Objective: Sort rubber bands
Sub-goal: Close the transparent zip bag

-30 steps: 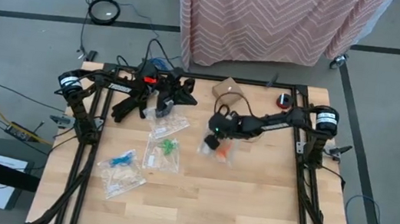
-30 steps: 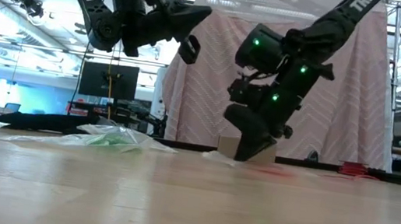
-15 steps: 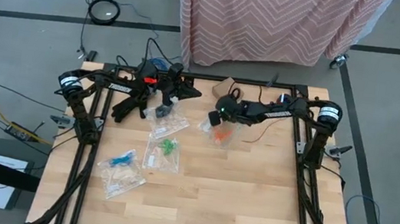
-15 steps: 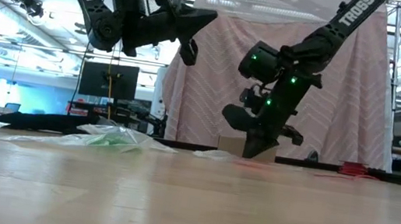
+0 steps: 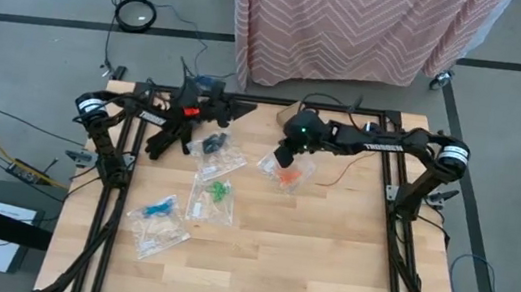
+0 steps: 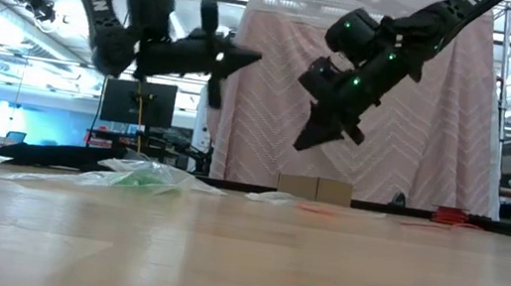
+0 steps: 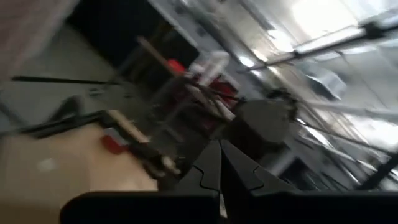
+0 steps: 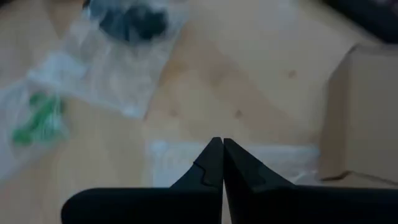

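Rubber bands (image 5: 287,177) bagged on table, both grippers closed, raised

pale matt wood table (image 5: 328,246), glossy clear plastic bags (image 5: 157,223), brown cardboard box (image 8: 364,118).

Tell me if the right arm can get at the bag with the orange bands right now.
Probably yes: the right gripper, shut, hangs just above the bag of orange bands, nothing between them.
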